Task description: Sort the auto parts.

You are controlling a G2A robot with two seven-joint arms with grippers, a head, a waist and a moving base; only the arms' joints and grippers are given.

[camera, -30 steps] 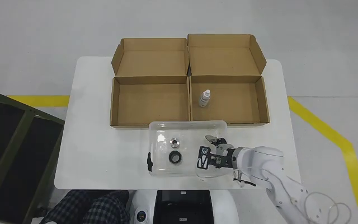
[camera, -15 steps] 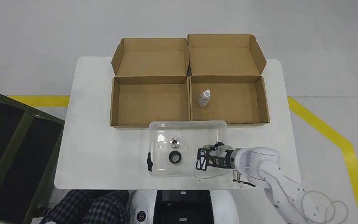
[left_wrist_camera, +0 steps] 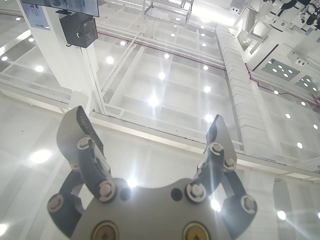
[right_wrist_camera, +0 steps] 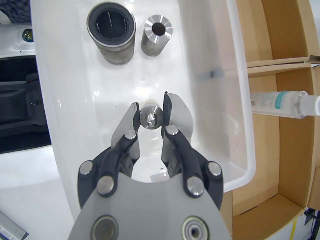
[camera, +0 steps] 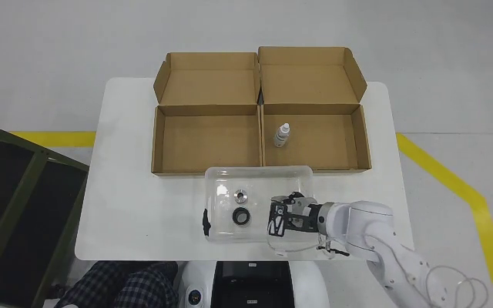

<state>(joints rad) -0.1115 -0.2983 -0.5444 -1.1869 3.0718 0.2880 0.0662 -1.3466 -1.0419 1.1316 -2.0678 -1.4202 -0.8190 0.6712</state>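
Since a second ago the right gripper (camera: 277,219) has slid a little farther across the clear bin (camera: 258,169), and the loose piece that lay apart from it now sits between its fingers. That arm reaches in low from the table's near right corner, forearm roughly level, and its gripper (right_wrist_camera: 150,111) is clamped on a small silver part (right_wrist_camera: 149,121) over the bin floor. The part's long axis runs away from the wrist camera, its stepped end face toward the lens and its far end hidden. Beyond it stand a dark-lined sleeve (right_wrist_camera: 111,39) and a slotted silver cylinder (right_wrist_camera: 156,36), upright, just beside each other. The left gripper (left_wrist_camera: 148,116) points at the ceiling, fingers spread wide.
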